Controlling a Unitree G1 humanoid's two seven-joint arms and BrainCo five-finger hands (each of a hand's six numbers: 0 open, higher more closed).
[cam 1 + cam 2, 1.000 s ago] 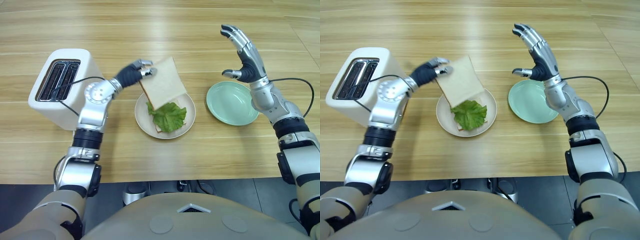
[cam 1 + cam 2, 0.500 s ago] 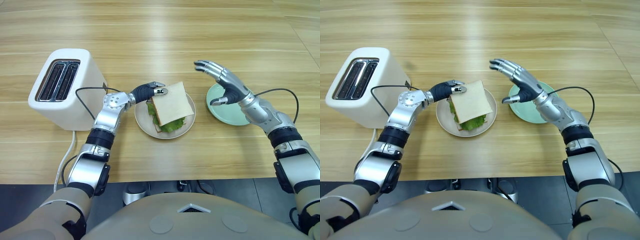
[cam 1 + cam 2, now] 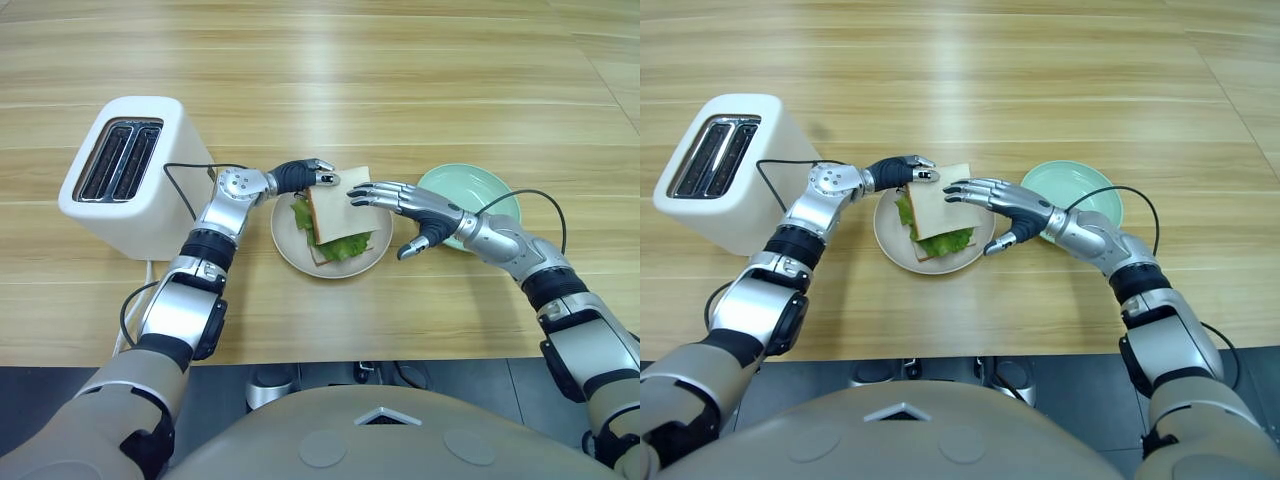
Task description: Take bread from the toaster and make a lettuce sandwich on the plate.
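- The toaster (image 3: 125, 170) stood at the left of the table (image 3: 350, 80), slots up, well apart from the plate (image 3: 290, 250).
- On the plate lay the bread (image 3: 335, 208), with lettuce (image 3: 345, 247) showing from under its left and near edges.
- The left hand (image 3: 298, 176) was pinched on the bread's far left corner.
- The right hand (image 3: 420, 208) hung over the plate's right side, fingers spread and holding nothing, fingertips over the middle of the bread.
- A green dish (image 3: 490, 185) sat just right of the plate.
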